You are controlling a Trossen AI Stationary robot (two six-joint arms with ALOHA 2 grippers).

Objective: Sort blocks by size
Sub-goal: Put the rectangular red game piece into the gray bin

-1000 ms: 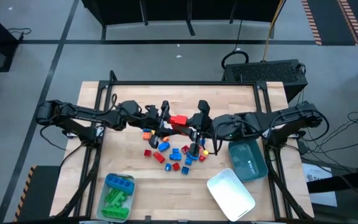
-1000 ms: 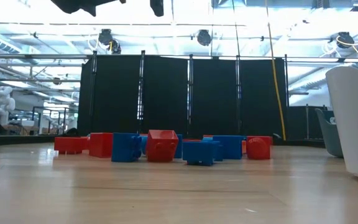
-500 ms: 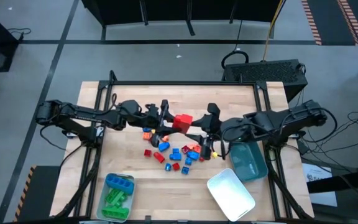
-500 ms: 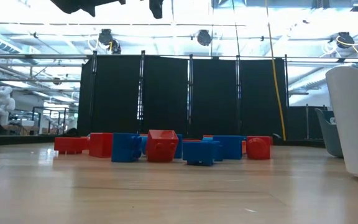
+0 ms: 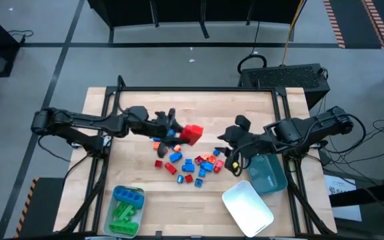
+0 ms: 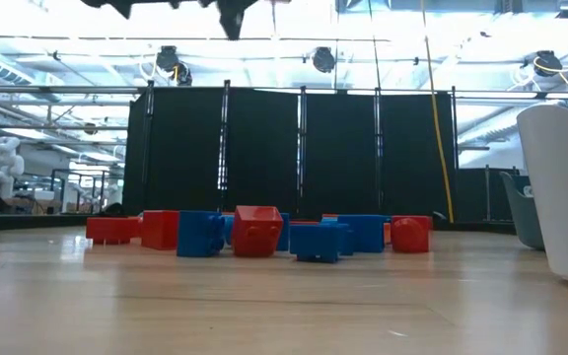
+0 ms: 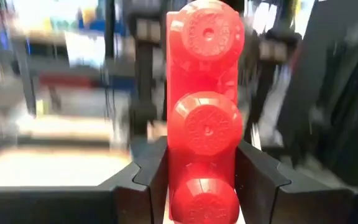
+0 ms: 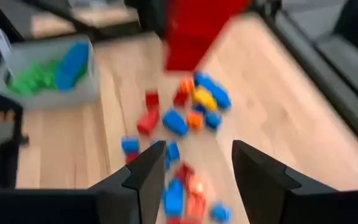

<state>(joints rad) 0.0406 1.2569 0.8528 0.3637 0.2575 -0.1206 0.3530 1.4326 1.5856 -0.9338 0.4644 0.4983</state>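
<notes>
Now we see the left claw (image 5: 179,133) grasping a long red brick (image 5: 193,133) above the scattered blocks (image 5: 191,162); the right claw (image 5: 228,137) hangs released, empty.

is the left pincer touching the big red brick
Touching. In the left wrist view the left pincer has both fingers pressed against the sides of the red brick.

The wooden table (image 5: 259,107) is viewed from overhead; its small plastic bricks (image 6: 254,232) are seen level from the tabletop.
</notes>
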